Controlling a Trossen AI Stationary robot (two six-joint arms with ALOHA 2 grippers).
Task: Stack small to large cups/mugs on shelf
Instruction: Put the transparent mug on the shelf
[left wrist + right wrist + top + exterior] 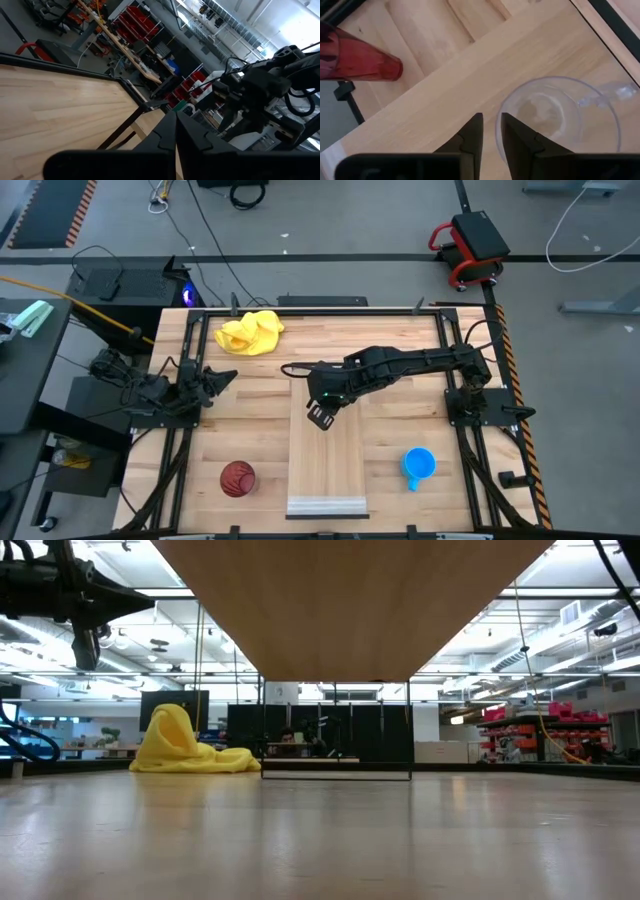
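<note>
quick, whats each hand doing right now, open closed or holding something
Left hand: shut, holding nothing, parked at the table's left edge.
Right hand: slightly open, holding nothing, above the glass mug, over the shelf.

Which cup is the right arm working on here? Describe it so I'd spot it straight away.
Find the light-wood shelf lying down the middle of the table. Above its far end hangs the right gripper; the glass mug shows just past its fingertips. It is the only clear one: the red cup and blue mug are coloured.
</note>
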